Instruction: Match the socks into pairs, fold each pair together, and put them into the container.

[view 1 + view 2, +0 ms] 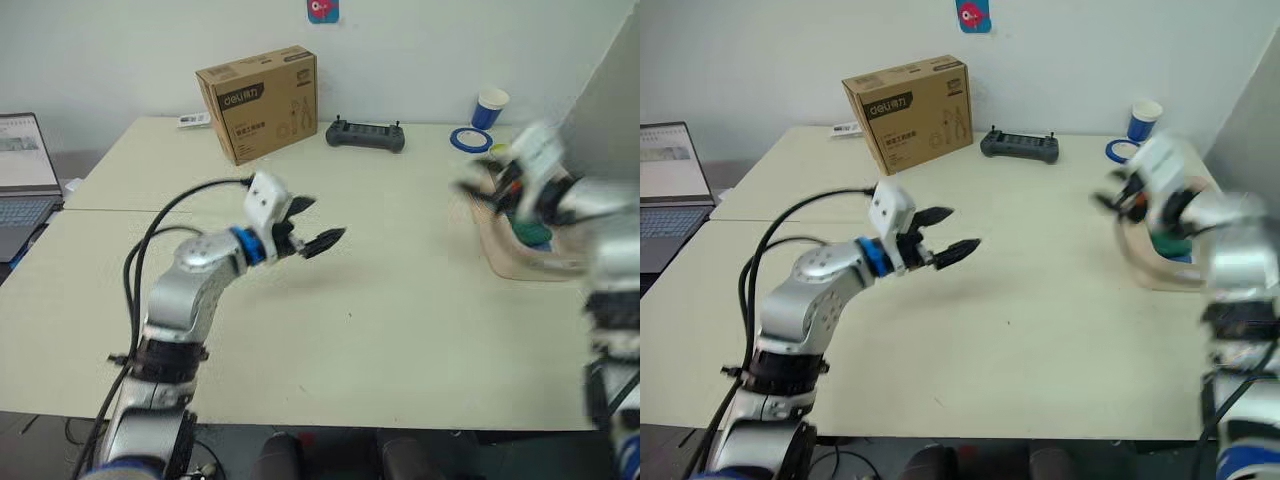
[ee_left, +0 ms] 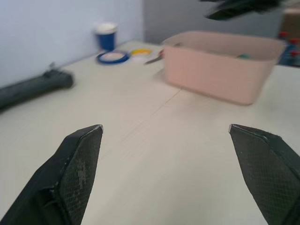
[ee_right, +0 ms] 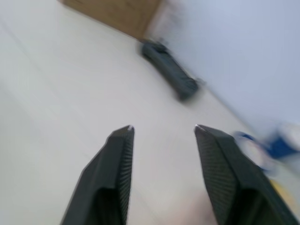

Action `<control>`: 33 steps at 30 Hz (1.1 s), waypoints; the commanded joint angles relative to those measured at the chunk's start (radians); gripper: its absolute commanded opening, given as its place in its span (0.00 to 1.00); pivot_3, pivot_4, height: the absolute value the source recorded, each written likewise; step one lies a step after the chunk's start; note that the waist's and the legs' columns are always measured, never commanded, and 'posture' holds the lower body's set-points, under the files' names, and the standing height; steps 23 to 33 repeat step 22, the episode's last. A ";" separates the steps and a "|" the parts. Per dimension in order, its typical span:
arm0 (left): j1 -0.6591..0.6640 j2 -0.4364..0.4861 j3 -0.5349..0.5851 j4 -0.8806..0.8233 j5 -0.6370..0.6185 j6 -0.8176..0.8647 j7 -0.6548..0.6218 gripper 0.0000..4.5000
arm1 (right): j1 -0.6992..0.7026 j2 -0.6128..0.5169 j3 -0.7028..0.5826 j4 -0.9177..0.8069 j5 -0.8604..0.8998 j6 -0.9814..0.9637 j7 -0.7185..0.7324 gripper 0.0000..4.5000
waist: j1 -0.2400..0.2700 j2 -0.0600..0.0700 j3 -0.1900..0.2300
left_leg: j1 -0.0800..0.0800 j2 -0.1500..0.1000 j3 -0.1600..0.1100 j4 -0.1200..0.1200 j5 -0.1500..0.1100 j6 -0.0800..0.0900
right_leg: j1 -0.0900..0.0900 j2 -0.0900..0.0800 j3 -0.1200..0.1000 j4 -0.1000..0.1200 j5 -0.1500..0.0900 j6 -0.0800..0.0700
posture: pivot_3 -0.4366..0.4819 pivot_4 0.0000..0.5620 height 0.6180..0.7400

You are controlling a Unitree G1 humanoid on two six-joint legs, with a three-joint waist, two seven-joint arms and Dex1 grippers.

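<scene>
The container (image 1: 528,268) is a pale pink bin at the table's right edge; its wall also shows in the left wrist view (image 2: 220,75). A dark green sock (image 1: 533,232) lies inside it. My right gripper (image 1: 1112,196) hovers, motion-blurred, over the bin's left rim; its wrist view shows its fingers (image 3: 119,159) apart and empty, so it is open. My left gripper (image 1: 328,220) is open and empty above the middle of the table, pointing right toward the bin.
At the back of the table stand a brown cardboard box (image 1: 260,100), a black controller (image 1: 365,135), a blue cup (image 1: 490,107) and a blue tape roll (image 1: 470,140). A laptop (image 1: 25,180) sits at the far left.
</scene>
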 commanded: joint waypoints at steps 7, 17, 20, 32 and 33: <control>0.444 -0.114 0.145 -0.200 0.103 -0.166 0.307 1.00 | 0.548 0.276 0.074 -0.429 -0.133 -0.151 -0.413 1.00 | 0.036 -0.002 -0.001 | -0.001 -0.005 0.003 0.002 0.001 -0.002 | 0.002 -0.007 0.000 -0.004 -0.001 0.000 | 0.48 0.27 1.00; 0.586 -0.157 0.097 -0.290 0.141 -0.143 0.383 1.00 | 0.703 0.353 0.042 -0.441 -0.121 -0.223 -0.540 1.00 | 0.018 -0.008 -0.006 | 0.002 -0.001 0.003 -0.001 0.001 -0.002 | 0.003 -0.003 0.001 -0.006 -0.002 0.000 | 0.48 0.27 1.00; 0.585 -0.157 0.089 -0.292 0.131 -0.140 0.380 1.00 | 0.695 0.363 0.043 -0.434 -0.113 -0.216 -0.546 1.00 | 0.018 -0.009 -0.006 | 0.003 -0.001 0.003 -0.001 0.001 -0.002 | 0.003 -0.002 0.001 -0.005 -0.003 0.001 | 0.48 0.27 1.00; 0.586 -0.153 0.088 -0.298 0.112 -0.117 0.365 1.00 | 0.693 0.357 0.056 -0.433 -0.113 -0.211 -0.540 1.00 | 0.018 -0.009 -0.006 | 0.003 -0.001 0.004 -0.001 0.001 -0.002 | 0.003 -0.002 0.001 -0.006 -0.003 0.002 | 0.48 0.27 1.00; 0.586 -0.153 0.088 -0.298 0.112 -0.117 0.365 1.00 | 0.693 0.357 0.056 -0.433 -0.113 -0.211 -0.540 1.00 | 0.018 -0.009 -0.006 | 0.003 -0.001 0.004 -0.001 0.001 -0.002 | 0.003 -0.002 0.001 -0.006 -0.003 0.002 | 0.48 0.27 1.00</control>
